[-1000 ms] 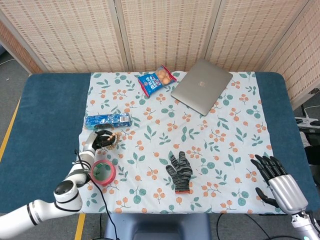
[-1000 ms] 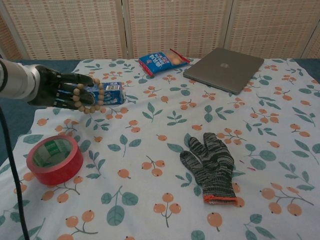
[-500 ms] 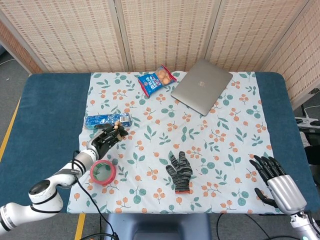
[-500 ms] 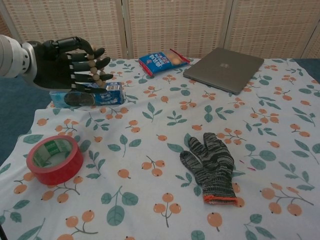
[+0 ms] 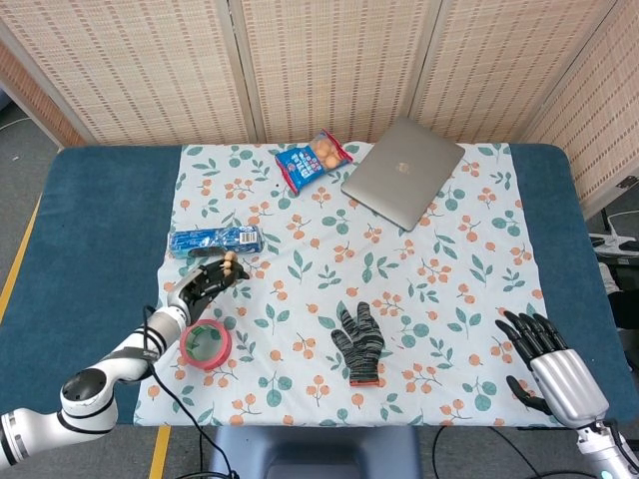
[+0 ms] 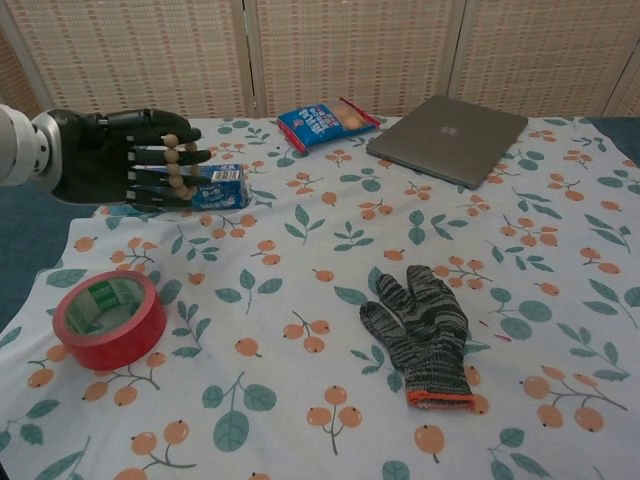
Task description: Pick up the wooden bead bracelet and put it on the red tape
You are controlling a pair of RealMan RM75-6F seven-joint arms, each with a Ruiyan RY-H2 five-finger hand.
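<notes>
The black left hand (image 6: pixel 120 160) holds the string of round wooden beads (image 6: pixel 181 165) looped over its extended fingers, raised above the floral tablecloth (image 6: pixel 320 250). One red tape roll (image 6: pixel 109 318) lies flat on the cloth, nearer the robot and apart from the hand. Just behind the hand lies one blue wrapped packet (image 6: pixel 215 187). One grey knitted glove (image 6: pixel 420 330), one blue snack bag (image 6: pixel 325 120) and one closed silver laptop (image 6: pixel 448 126) lie well apart. The right hand (image 5: pixel 544 354), fingers spread, holds nothing.

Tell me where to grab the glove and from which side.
Take the glove at its orange-edged cuff, coming from above at the near table edge. It lies flat, fingers pointing away, and the cuff is the thickest, most bunched part. The open right hand is nearer.
</notes>
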